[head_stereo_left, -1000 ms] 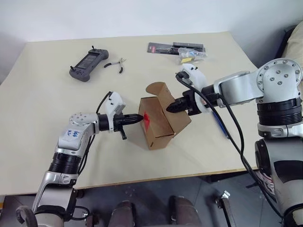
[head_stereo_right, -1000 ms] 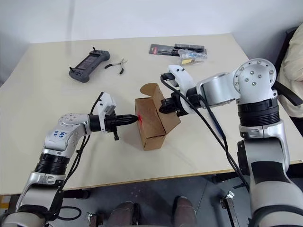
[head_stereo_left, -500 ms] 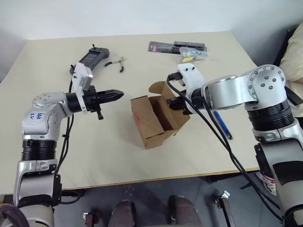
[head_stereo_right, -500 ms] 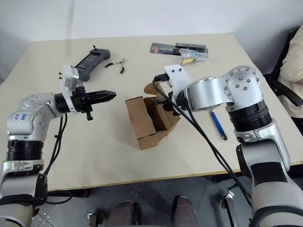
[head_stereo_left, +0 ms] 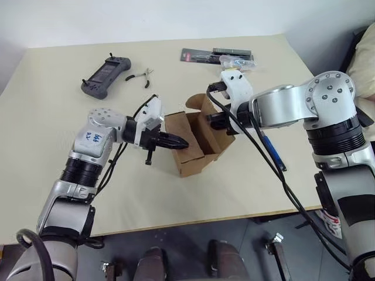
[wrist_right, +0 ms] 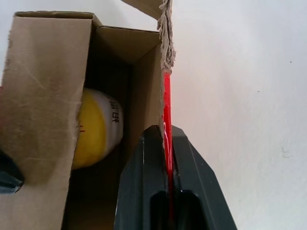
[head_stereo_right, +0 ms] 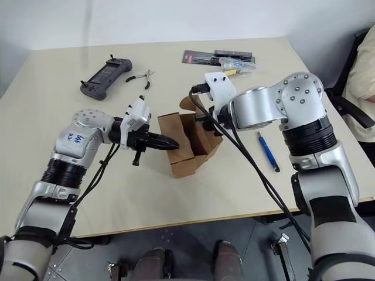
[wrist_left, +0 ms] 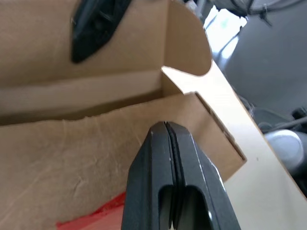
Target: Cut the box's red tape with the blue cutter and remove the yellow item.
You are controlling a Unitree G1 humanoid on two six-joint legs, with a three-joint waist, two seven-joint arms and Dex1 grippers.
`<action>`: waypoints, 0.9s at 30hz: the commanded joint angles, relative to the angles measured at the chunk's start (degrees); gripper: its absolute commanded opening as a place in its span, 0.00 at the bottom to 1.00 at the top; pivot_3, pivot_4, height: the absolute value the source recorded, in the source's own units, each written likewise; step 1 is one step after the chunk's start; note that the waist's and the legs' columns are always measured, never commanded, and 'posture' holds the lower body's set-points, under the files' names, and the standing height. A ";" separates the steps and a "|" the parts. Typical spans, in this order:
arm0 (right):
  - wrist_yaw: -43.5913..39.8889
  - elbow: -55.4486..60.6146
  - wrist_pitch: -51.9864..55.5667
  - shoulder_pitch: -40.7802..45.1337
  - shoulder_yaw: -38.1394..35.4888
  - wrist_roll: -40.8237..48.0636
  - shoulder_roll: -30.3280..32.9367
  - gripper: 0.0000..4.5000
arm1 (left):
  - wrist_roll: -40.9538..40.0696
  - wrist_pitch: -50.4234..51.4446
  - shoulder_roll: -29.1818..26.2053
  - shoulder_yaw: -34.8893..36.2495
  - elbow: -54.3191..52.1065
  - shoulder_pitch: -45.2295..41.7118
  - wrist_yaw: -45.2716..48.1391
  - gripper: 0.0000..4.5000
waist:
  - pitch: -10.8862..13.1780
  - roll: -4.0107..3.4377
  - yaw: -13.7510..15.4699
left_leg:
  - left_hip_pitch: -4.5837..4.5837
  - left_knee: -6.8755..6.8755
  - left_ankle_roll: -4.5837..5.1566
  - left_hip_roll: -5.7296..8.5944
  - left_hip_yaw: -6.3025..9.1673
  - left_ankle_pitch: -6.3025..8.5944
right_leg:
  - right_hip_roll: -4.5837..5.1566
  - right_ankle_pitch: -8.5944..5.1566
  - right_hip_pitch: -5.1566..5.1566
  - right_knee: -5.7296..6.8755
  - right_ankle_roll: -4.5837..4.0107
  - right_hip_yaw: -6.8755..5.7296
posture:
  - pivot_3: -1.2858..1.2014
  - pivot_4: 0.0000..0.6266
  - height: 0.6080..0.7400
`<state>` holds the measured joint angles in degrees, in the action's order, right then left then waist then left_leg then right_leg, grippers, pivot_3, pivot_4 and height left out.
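Observation:
The brown box [head_stereo_left: 192, 162] stands open mid-table. Inside it lies the yellow item [wrist_right: 96, 129], round, with a pale wrapping. My right gripper [wrist_right: 165, 132] is shut on the edge of the box's right flap, with the red tape [wrist_right: 166, 105] running between its fingers. My left gripper [head_stereo_left: 181, 143] is shut and holds nothing. Its tips rest over the box's left flap [wrist_left: 96, 153], which bears a torn red tape patch [wrist_left: 98, 214]. The blue cutter [head_stereo_left: 273, 153] lies on the table to the right of the box, apart from both grippers.
A dark handheld controller [head_stereo_left: 106, 76] and small black-handled pliers [head_stereo_left: 142, 77] lie at the back left. A black tool packet [head_stereo_left: 217, 55] and a clear packet [head_stereo_left: 237, 63] lie at the back. A person's sleeve [head_stereo_right: 364, 70] shows at the right edge.
My left gripper drew away to the left, then swung back, and its tips now reach over the box's left flap. The box has turned and stands more open. The right gripper stayed at the flap.

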<state>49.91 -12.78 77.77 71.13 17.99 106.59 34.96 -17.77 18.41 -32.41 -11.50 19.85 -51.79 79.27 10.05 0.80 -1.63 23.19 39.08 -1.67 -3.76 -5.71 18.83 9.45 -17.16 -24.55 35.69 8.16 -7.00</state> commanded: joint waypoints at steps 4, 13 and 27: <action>-1.99 1.17 1.25 1.17 -1.76 -1.48 0.05 0.00 | 6.36 -5.93 -4.01 -3.00 3.95 -0.05 4.50 0.00 | 0.00 0.00 -0.10 | -0.01 0.00 0.00 0.00 0.00 0.00 | 0.00 0.00 0.00 0.02 0.00 -0.01 | 0.52 0.24 1.00; -2.63 2.28 2.47 -0.21 -2.41 -1.87 2.40 0.00 | 7.41 -5.55 -9.94 -1.91 0.09 5.31 4.29 0.00 | -0.04 -0.06 0.04 | -0.14 0.06 -0.01 -0.01 0.00 -0.01 | 0.00 0.00 0.04 0.18 -0.01 0.08 | 0.52 0.24 1.00; -6.61 3.90 2.70 -8.72 -2.82 -8.33 -0.91 0.00 | 7.16 -1.98 -5.99 2.02 -6.00 13.17 -8.65 0.00 | 0.02 0.02 1.46 | 0.03 0.11 0.00 0.00 0.01 -0.01 | 0.01 0.01 -0.04 0.16 0.01 0.03 | 0.52 0.24 1.00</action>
<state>45.00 -11.20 80.12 62.48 17.05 98.46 34.75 -10.57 17.05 -38.93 -10.55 14.37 -37.89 72.12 10.07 0.82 -0.16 23.21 39.20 -1.67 -3.76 -5.70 18.82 9.47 -17.14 -24.59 35.85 8.18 -6.97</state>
